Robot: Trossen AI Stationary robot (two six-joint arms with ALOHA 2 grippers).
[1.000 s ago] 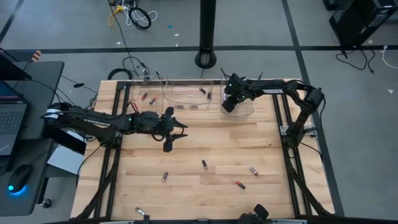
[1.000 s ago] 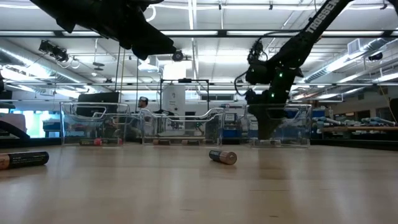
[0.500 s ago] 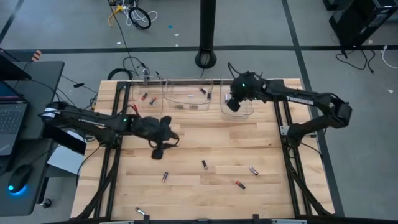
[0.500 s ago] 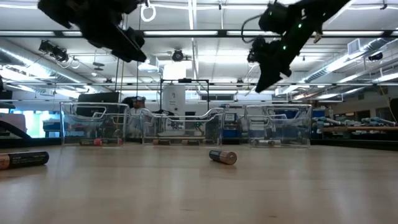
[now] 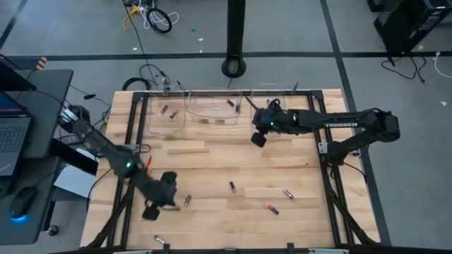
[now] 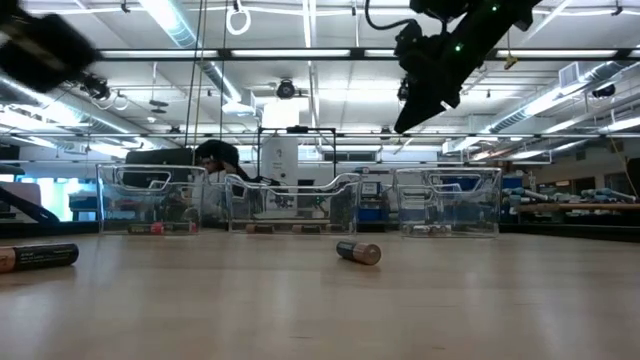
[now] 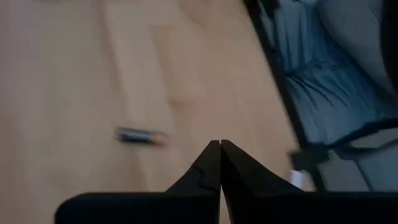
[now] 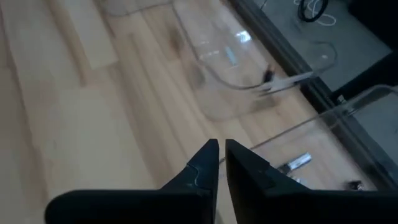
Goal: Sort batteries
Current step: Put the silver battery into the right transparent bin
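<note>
High view shows the left pincer [image 5: 152,209] well above the tabletop [image 5: 212,162] at about seven o'clock, its fingers pressed together with nothing between them, as the left wrist view confirms, where a battery [image 7: 139,136] lies just beyond the closed tips. From above, that battery [image 5: 187,200] sits just to the three o'clock side of the pincer. The right pincer [image 5: 258,139] hangs above the boards at about one o'clock, just clear of the clear plastic bins [image 5: 212,109] lined along the twelve o'clock edge; its fingers are nearly together and empty in the right wrist view. More batteries lie loose toward five o'clock: a dark one [image 5: 232,186], a silvery one [image 5: 287,192] and a red-ended one [image 5: 272,209], with another [image 5: 160,240] at the six o'clock edge. A few batteries [image 5: 168,111] rest inside the bins. Low view shows one battery [image 6: 357,252] mid-tabletop and another [image 6: 38,256] at nine o'clock
</note>
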